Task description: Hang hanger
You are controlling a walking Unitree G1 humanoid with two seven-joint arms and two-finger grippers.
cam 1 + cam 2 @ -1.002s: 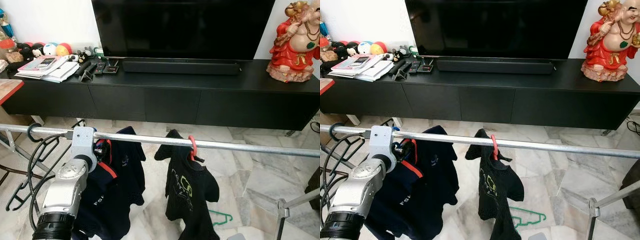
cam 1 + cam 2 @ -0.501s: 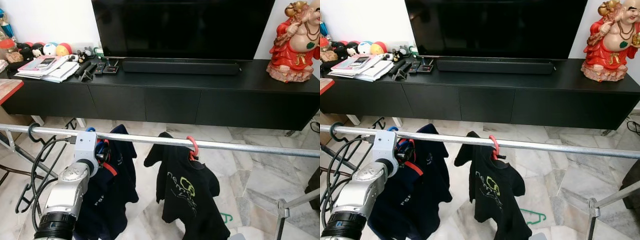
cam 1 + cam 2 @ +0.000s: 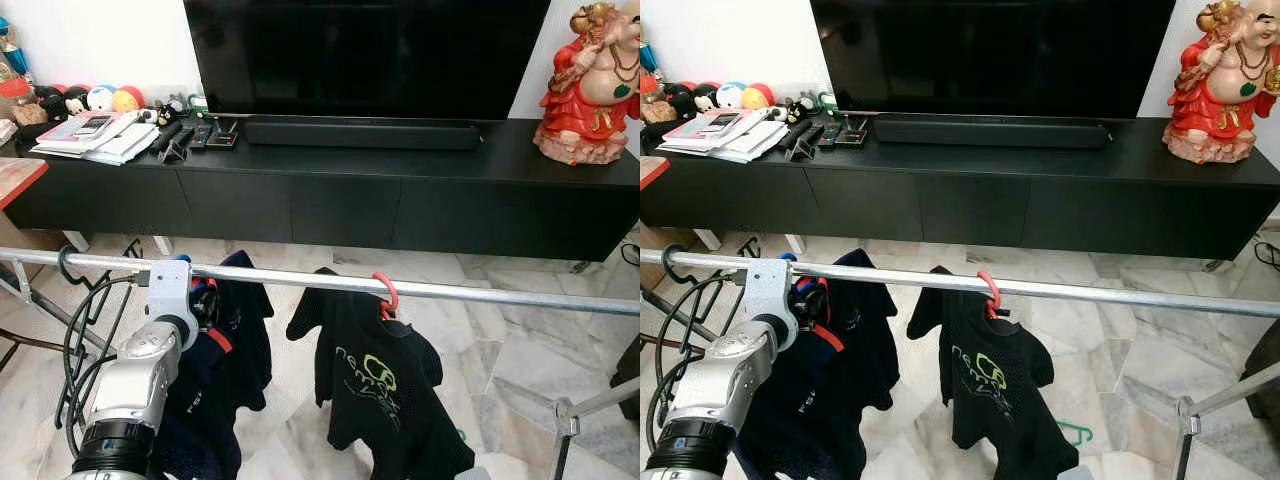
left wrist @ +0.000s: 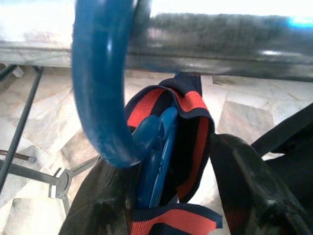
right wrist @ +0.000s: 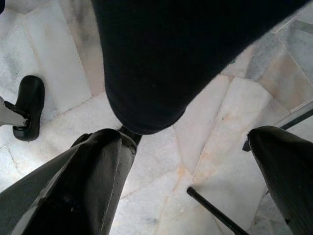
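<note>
At lower left, the left gripper (image 4: 166, 196) is spread around the blue hanger (image 4: 100, 88), whose hook is seen over the rail (image 3: 300, 280). Right gripper (image 5: 195, 166) is spread, holding nothing.

Left arm (image 3: 135, 385) is silver metal, with a pale grey wrist block, black ribbed collar and black cables (image 3: 75, 350)

Green and white print on the black shirt (image 3: 385, 400), letters too bent to read for sure. Small white letters on the dark blue shirt (image 3: 215, 390), maybe "FS", too small to read well. No words clear enough to read on the papers (image 3: 95, 135) on the black cabinet (image 3: 400, 190).
</note>
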